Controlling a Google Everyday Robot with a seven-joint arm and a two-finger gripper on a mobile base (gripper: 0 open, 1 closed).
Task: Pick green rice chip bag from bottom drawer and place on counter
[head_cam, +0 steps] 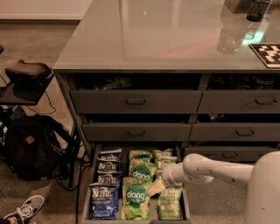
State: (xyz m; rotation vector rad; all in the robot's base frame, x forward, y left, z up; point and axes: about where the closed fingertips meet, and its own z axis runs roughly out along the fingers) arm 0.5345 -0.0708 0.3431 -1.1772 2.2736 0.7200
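The bottom drawer (87, 192) is pulled open and holds rows of snack bags. Green rice chip bags with the dark "dang" badge lie in its middle row, one at the front (135, 199) and two behind it (142, 173). My gripper (155, 188) reaches in from the right on a white arm (205, 168). It sits low at the right edge of the front dang bag. The glossy grey counter (166, 35) tops the cabinet above.
Blue Kettle bags (105, 197) fill the drawer's left row and paler green Kettle bags (169, 205) its right row. Drawers with bar handles (135, 101) stand above. A backpack (28, 146) and a shoe (26, 208) lie on the floor to the left. A dark cup (258, 8) and a checkered tag (267, 54) sit on the counter's far right.
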